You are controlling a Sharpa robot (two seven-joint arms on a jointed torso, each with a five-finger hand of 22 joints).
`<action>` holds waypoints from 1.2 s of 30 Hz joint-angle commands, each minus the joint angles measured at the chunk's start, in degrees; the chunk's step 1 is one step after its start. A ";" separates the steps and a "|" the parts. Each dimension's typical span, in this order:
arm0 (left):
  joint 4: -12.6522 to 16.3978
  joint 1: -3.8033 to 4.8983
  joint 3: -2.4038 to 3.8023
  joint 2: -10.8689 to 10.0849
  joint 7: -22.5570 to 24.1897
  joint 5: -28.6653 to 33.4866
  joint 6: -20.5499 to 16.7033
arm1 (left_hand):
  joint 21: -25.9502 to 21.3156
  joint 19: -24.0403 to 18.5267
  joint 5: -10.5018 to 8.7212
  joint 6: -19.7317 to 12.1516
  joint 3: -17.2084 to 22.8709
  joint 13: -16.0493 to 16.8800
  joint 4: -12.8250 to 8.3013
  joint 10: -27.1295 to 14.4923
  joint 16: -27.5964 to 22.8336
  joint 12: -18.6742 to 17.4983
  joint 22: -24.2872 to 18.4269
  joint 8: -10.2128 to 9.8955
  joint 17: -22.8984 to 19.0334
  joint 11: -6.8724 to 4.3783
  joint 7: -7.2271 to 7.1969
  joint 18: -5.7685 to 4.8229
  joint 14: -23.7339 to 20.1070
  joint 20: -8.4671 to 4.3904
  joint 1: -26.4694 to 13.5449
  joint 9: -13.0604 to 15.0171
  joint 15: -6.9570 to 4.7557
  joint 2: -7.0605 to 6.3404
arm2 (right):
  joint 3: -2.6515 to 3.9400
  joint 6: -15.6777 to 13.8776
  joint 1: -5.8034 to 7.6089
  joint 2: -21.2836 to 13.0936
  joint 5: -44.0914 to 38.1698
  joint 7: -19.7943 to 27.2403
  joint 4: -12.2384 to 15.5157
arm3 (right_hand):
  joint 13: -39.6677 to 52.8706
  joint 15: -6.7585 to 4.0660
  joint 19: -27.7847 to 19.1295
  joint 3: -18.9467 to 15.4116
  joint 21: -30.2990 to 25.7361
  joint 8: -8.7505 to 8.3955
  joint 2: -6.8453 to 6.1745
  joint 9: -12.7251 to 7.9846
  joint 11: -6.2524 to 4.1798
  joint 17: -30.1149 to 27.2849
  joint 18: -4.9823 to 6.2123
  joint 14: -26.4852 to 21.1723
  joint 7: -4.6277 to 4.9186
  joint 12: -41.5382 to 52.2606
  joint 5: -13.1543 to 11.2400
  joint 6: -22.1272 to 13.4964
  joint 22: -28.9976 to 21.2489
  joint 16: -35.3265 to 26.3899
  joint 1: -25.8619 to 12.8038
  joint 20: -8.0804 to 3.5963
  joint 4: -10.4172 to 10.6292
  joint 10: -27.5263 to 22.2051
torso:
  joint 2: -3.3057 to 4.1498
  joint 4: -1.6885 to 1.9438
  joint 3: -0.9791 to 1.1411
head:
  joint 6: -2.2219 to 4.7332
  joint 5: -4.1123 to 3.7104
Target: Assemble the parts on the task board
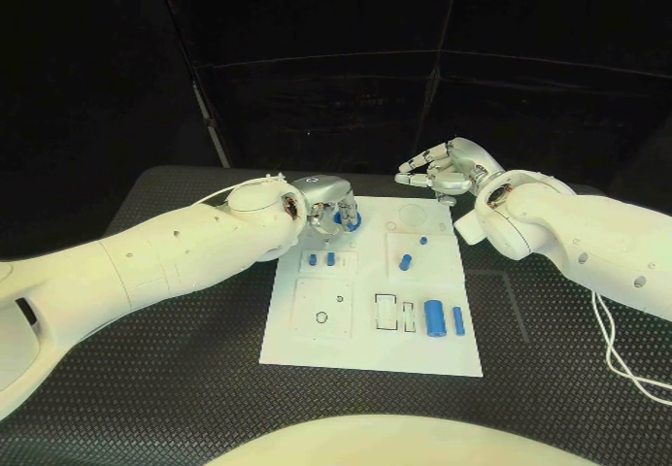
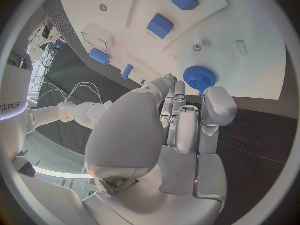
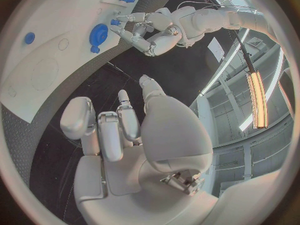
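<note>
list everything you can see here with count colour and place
task board: one, white, middle of the black table
table: one, black, under the board
gear: one, blue, toothed disc at the board's far left corner, by the left hand's fingertips
block parts: two, blue, small, left half of the board, behind the middle
cylinder parts: two, blue, side by side, near right of the board
peg parts: two, blue, centre right
left robot hand: silver, over the board's far left corner at the gear
right robot hand: silver, fingers apart, raised beyond the board's far right corner
</note>
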 commanded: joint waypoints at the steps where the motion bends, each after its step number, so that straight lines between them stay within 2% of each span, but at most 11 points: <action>1: 1.31 0.04 0.37 -1.10 0.08 1.25 -1.53 | -0.19 -0.02 0.19 0.26 0.39 -0.02 -0.05 0.44 0.20 -0.43 3.18 0.01 -0.06 0.08 0.09 -0.71 1.91 -0.29 -0.46 -0.06 -0.30 -0.41 | 0.03 0.34 0.09 -0.08 -0.10 0.65 0.05 | 0.04 -0.48 0.13 -0.20 -0.24 0.37 0.65 -0.06 -0.05 6.78 -0.07 4.28 0.09 0.12 0.38 -0.31 0.03 -0.31 0.18 -0.33 0.10 -0.09 | -0.02 -0.06 -0.01 | 0.20 0.02; 5: 2.69 -0.02 0.69 -3.05 -0.35 1.88 -0.25 | -0.21 -0.03 0.18 0.27 0.50 -0.03 -0.05 0.45 0.20 -0.51 3.20 -0.04 -0.08 0.11 0.13 -0.71 1.90 -0.28 -0.63 -0.08 -0.27 -0.48 | 0.03 0.35 0.07 -0.19 -0.10 0.67 0.02 | 0.03 -0.48 0.13 -0.18 -0.25 0.38 0.69 -0.06 -0.05 6.78 -0.07 4.28 0.09 0.12 0.39 -0.31 0.02 -0.31 0.19 -0.33 0.10 -0.09 | 0.04 0.00 -0.02 | 0.24 0.00; 10: 3.87 -0.27 0.81 -5.57 -0.77 2.84 1.83 | -0.06 -0.02 0.12 0.25 0.76 -0.04 -0.01 0.47 0.16 -0.73 3.32 -0.20 -0.19 0.19 0.20 -0.75 1.88 -0.23 -1.12 -0.14 -0.20 -0.66 | 0.03 0.32 0.03 -0.24 -0.10 0.66 0.00 | 0.03 -0.48 0.13 -0.18 -0.25 0.38 0.69 -0.06 -0.05 6.78 -0.07 4.28 0.09 0.12 0.39 -0.31 0.02 -0.31 0.19 -0.33 0.10 -0.09 | 0.04 -0.02 -0.02 | 0.19 0.06; 16: 4.39 -0.89 0.83 -7.09 -0.86 3.48 2.66 | -0.13 -0.05 0.08 0.26 0.87 -0.04 0.01 0.49 0.13 -0.82 3.33 -0.26 -0.27 0.21 0.20 -0.74 1.87 -0.20 -1.35 -0.15 -0.17 -0.74 | 0.03 0.34 -0.09 -0.24 -0.10 0.71 -0.05 | -0.10 -0.49 0.10 -0.15 -0.28 0.39 0.76 -0.06 -0.06 6.67 -0.06 4.26 0.09 0.02 0.40 -0.31 -0.04 -0.36 0.23 -0.33 0.11 -0.19 | 0.07 -0.05 -0.07 | 0.08 0.25; 21: 4.41 -1.27 0.84 -7.37 -0.81 3.95 3.13 | -0.14 -0.06 0.05 0.27 0.93 -0.04 0.02 0.50 0.13 -0.87 3.34 -0.29 -0.28 0.22 0.21 -0.74 1.86 -0.19 -1.48 -0.16 -0.16 -0.79 | 0.03 0.38 -0.18 -0.22 -0.10 0.73 -0.09 | -0.10 -0.49 0.10 -0.14 -0.29 0.40 0.79 -0.06 -0.06 6.68 -0.05 4.26 0.09 0.02 0.40 -0.31 -0.06 -0.36 0.25 -0.33 0.11 -0.18 | 0.07 -0.10 -0.07 | 0.04 0.40; 24: 4.19 -1.42 0.84 -7.22 -0.72 4.16 3.38 | -0.16 -0.07 0.02 0.28 0.95 -0.04 0.03 0.51 0.14 -0.89 3.35 -0.31 -0.28 0.22 0.21 -0.74 1.86 -0.19 -1.54 -0.17 -0.16 -0.81 | 0.03 0.40 -0.21 -0.18 -0.10 0.74 -0.10 | -0.09 -0.49 0.10 -0.14 -0.29 0.40 0.79 -0.06 -0.06 6.68 -0.05 4.26 0.09 0.02 0.41 -0.31 -0.06 -0.36 0.25 -0.33 0.11 -0.18 | 0.05 -0.16 0.01 | 0.02 0.55; 31: 3.64 -1.79 0.85 -6.81 -0.58 4.44 3.55 | -0.17 -0.08 0.01 0.28 0.96 -0.04 0.03 0.51 0.14 -0.90 3.35 -0.31 -0.28 0.22 0.21 -0.74 1.86 -0.18 -1.57 -0.17 -0.15 -0.83 | 0.03 0.41 -0.24 -0.15 -0.10 0.72 -0.14 | -0.09 -0.49 0.10 -0.14 -0.29 0.40 0.79 -0.06 -0.06 6.68 -0.05 4.26 0.09 0.02 0.41 -0.31 -0.06 -0.36 0.25 -0.33 0.11 -0.18 | 0.08 -0.12 -0.02 | 0.02 0.44; 36: 3.03 -1.92 0.85 -6.53 -0.56 4.48 3.73 | -0.20 -0.09 -0.01 0.28 0.99 -0.04 0.03 0.52 0.14 -0.92 3.34 -0.33 -0.28 0.22 0.21 -0.73 1.86 -0.18 -1.61 -0.17 -0.15 -0.84 | 0.03 0.41 -0.25 -0.16 -0.10 0.69 -0.15 | -0.09 -0.49 0.10 -0.14 -0.29 0.40 0.79 -0.06 -0.06 6.68 -0.05 4.26 0.09 0.02 0.41 -0.31 -0.06 -0.36 0.25 -0.33 0.11 -0.18 | 0.09 -0.14 0.03 | -0.05 0.49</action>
